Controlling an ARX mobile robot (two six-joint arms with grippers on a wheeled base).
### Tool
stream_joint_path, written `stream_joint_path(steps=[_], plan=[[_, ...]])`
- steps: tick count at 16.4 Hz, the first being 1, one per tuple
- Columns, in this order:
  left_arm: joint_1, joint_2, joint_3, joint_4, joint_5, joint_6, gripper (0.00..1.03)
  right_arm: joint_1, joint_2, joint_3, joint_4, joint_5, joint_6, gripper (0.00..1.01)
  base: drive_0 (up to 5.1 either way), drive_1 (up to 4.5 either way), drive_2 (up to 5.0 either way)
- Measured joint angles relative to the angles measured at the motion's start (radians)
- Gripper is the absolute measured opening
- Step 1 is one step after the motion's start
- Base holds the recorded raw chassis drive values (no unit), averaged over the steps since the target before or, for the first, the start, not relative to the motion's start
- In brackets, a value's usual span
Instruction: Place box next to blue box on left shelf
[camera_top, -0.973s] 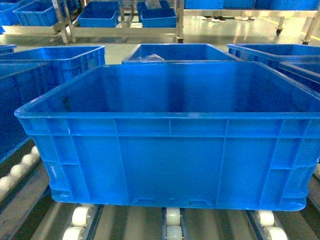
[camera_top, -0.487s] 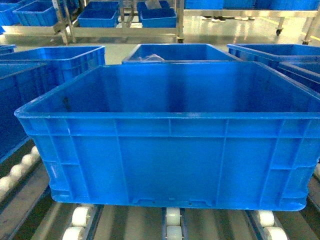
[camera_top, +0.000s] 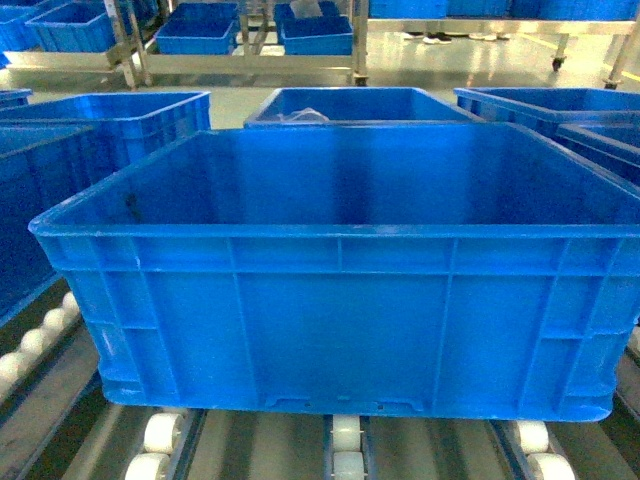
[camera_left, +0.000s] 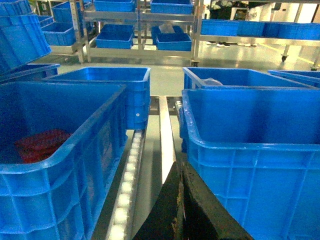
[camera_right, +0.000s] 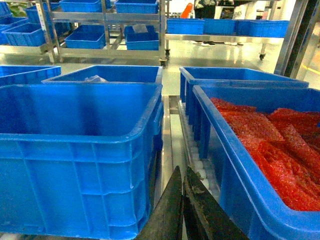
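So the big blue box (camera_top: 340, 270) is sitting flat on the left shelf (camera_top: 345, 445), right up front on those white roller wheels, with a second blue crate (camera_top: 350, 105) directly behind it and more crates lining up on either side. The left gripper (camera_left: 181, 210) is hanging in the gap between the box and the neighbouring crate (camera_left: 55, 155) holding red stuff, fingers pressed together on nothing. The right gripper (camera_right: 182, 210) is doing the same on the other side, pinched closed and empty, beside a crate of red bags (camera_right: 265, 145).
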Motion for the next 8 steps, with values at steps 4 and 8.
stream_joint_path(steps=[4, 8], plan=[[0.0, -0.033, 0.0, -0.046, -0.001, 0.0, 0.02, 0.0, -0.113, 0.0, -0.168, -0.003, 0.0, 0.01, 0.0, 0.0, 0.0], [0.002, -0.175, 0.0, -0.2, 0.005, 0.003, 0.02, 0.0, -0.166, 0.0, -0.179, 0.0, 0.0, 0.01, 0.0, 0.0, 0.0]])
